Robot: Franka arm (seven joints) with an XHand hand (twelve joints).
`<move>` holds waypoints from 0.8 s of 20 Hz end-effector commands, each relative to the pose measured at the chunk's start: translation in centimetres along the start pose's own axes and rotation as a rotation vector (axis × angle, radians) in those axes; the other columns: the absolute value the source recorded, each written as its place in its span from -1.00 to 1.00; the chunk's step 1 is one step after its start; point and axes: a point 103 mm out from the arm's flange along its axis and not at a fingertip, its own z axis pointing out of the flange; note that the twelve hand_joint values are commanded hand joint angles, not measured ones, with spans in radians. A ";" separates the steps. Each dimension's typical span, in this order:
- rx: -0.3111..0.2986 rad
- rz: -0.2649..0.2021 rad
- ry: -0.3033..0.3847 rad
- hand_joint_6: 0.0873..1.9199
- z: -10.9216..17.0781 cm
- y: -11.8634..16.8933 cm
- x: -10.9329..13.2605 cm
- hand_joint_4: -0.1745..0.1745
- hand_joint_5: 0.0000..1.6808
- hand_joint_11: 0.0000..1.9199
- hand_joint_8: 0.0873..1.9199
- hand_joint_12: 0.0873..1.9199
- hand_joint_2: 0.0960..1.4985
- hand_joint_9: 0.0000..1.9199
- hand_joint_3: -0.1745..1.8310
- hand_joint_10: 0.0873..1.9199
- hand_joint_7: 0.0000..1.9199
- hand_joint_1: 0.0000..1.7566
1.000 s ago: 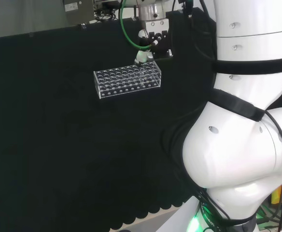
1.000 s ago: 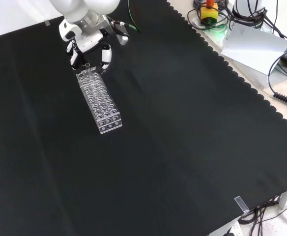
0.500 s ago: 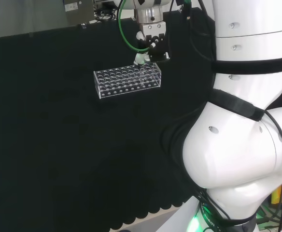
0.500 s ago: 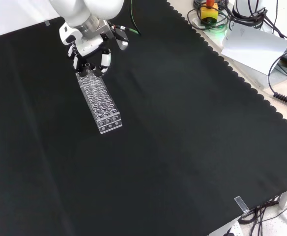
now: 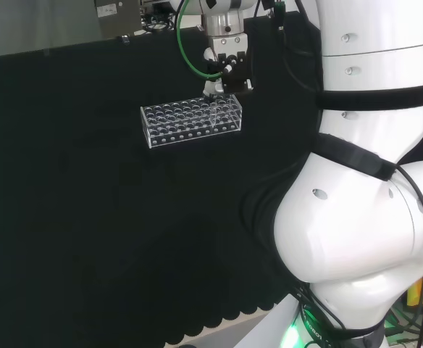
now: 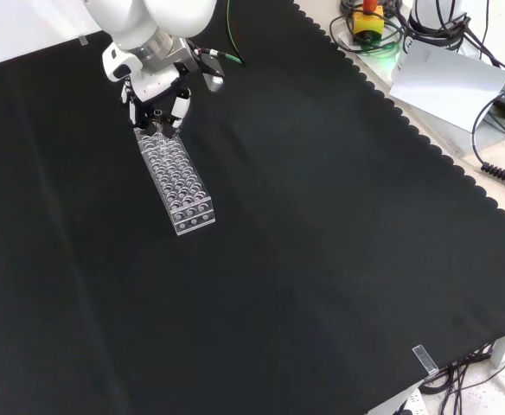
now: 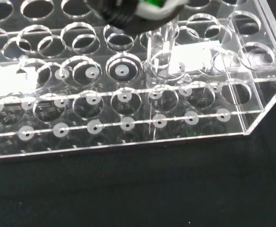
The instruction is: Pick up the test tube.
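Nearest you in the head view lies bare black worktop [image 5: 110, 239]; beyond it stands a clear rack [image 5: 190, 121] with many round wells. In the wrist view the tube [image 7: 160, 52] rises upright from a well close to one end of the rack [image 7: 128, 94], its clear wall faint against the plastic. In the front view the hand [image 6: 153, 91] hangs over the far end of the rack [image 6: 179, 177], fingers curled down about the spot where the tube stands; in the head view the hand [image 5: 227, 69] sits just above the rack's right end, with the tube [image 5: 214, 110] below it. You are at the grasp-and-lift step: the fingers appear closed on the tube's top, though contact is hard to confirm. The tube's foot looks to be within the rack. The next move calls for a straight vertical lift, keeping the tube in line with its well so the rack does not tip or drag.
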 end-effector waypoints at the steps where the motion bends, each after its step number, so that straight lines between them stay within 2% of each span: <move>1: -0.035 -0.019 -0.022 -0.39 -0.2 0.2 1.0 -0.97 0.43 0.05 -0.62 0.08 0.19 0.53 -0.65 -0.55 0.68 0.36; 3: -0.059 -0.015 -0.001 -0.43 -0.5 0.2 1.2 -1.00 0.46 0.17 -0.64 -0.03 0.15 0.57 -0.61 -0.55 0.71 0.37; 6: -0.070 -0.005 0.029 -0.46 -1.0 0.3 1.4 -1.00 0.49 0.24 -0.65 -0.12 0.08 0.60 -0.52 -0.56 0.75 0.38; 16: -0.016 0.015 0.072 -0.50 -2.0 0.0 0.7 -1.00 0.55 0.24 -0.65 -0.15 -0.08 0.68 -0.34 -0.60 0.78 0.39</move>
